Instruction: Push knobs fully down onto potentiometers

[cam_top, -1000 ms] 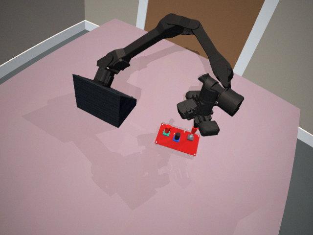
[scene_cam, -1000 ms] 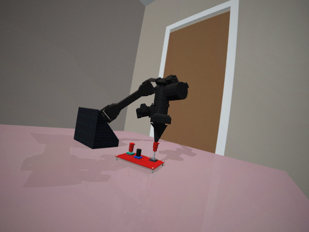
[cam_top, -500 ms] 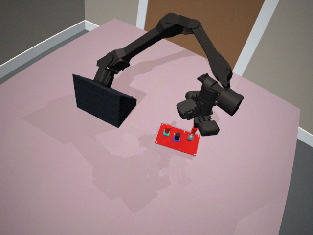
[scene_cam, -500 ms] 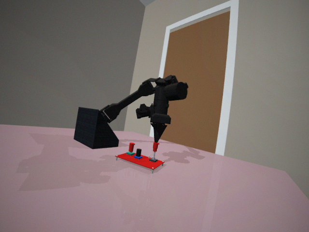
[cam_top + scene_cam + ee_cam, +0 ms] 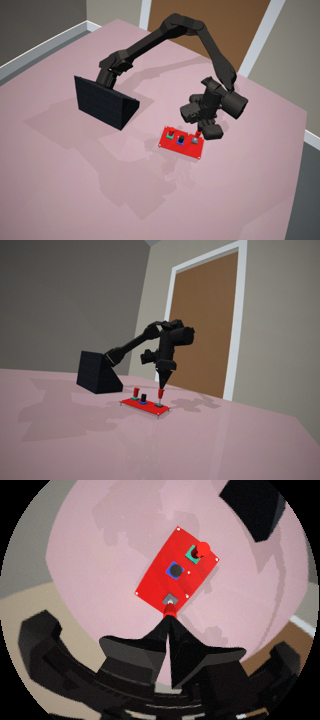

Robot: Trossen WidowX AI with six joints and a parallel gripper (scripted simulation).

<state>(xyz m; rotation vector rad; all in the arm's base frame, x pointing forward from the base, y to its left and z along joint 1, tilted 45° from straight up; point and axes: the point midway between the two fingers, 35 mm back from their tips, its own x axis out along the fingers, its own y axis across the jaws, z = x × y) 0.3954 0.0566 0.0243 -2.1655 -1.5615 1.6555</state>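
The red circuit board (image 5: 189,151) (image 5: 151,408) (image 5: 155,587) stands on short legs. At its right end in the top view, a red knob (image 5: 198,133) (image 5: 160,393) (image 5: 170,612) is high on the shaft of the grey potentiometer (image 5: 194,141) (image 5: 158,405), with bare shaft showing below it. My gripper (image 5: 199,129) (image 5: 161,388) (image 5: 169,617) is shut, its fingertips at the top of this knob, not around it. Another red knob (image 5: 171,131) (image 5: 136,392) (image 5: 203,549) is low over the green potentiometer (image 5: 169,136) (image 5: 134,398); I cannot tell whether they touch.
A black knob (image 5: 181,138) (image 5: 143,397) (image 5: 175,570) sits on the blue potentiometer (image 5: 180,143) (image 5: 142,403) between the two red knobs. The dark wedge-shaped arm base (image 5: 100,103) (image 5: 89,371) stands behind and left of the board in the exterior view.
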